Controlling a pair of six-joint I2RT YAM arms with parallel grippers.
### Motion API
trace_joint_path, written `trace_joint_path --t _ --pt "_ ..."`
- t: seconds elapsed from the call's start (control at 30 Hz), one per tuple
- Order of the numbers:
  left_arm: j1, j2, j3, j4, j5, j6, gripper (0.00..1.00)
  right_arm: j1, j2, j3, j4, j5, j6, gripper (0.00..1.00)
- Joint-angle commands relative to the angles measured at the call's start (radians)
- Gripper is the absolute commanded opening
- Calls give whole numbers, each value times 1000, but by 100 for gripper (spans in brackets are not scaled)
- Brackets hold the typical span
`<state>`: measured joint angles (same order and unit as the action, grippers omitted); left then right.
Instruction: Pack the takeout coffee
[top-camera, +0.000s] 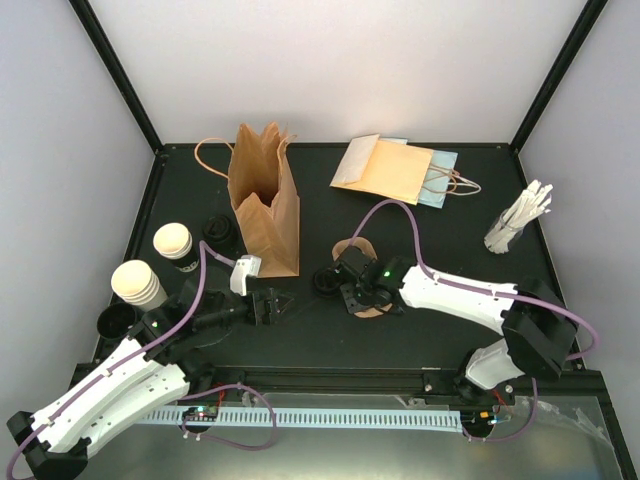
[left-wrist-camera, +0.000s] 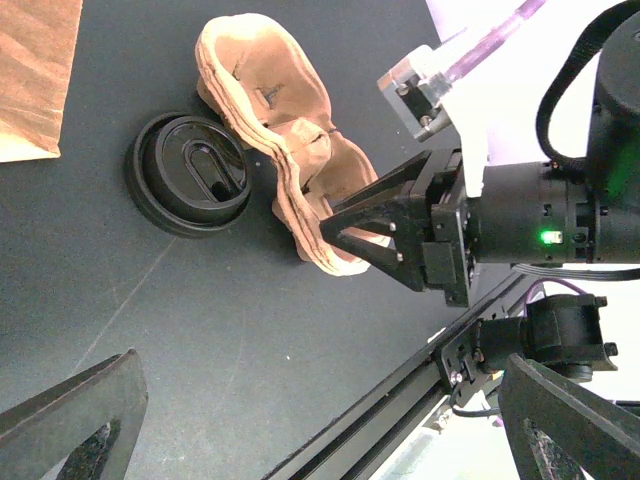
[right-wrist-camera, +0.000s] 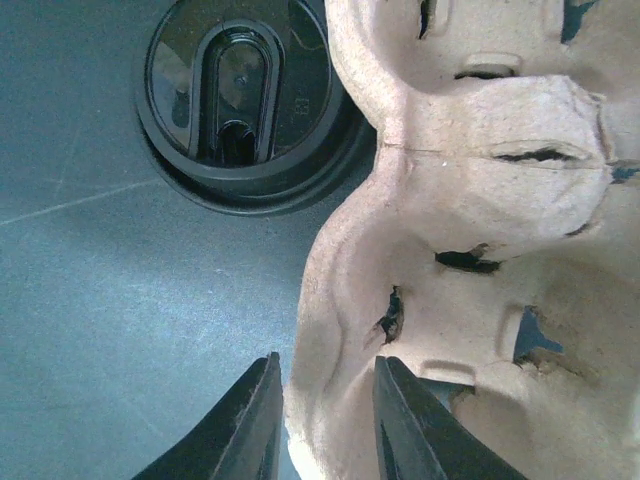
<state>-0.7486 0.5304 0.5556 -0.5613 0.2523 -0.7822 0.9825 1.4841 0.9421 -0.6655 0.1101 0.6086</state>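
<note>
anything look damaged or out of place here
The pulp cup carrier shows small ragged splits in its walls in the right wrist view; they may be moulded slits rather than damage. A black lid lies loose close beside it. The far cup and the near cup stand upright, and nothing looks spilled.

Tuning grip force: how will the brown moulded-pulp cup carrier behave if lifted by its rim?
The brown moulded-pulp cup carrier is probably light, being a thin hollow shell. Its wall shows slits and frayed edges, so the rim may flex or crush under the right gripper. Gripped at one edge only, the far side likely sags or tilts. The rough fibre surface suggests little slip.
</note>
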Motion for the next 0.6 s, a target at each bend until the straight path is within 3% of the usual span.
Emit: trace_joint_path --t 0.0,0.57 --pt "-8 5 1 1 -12 5 99 5 -45 16 -18 31 8 29" --pt "-8 14 1 14 -1 -5 99 4 -93 21 -32 42 10 31"
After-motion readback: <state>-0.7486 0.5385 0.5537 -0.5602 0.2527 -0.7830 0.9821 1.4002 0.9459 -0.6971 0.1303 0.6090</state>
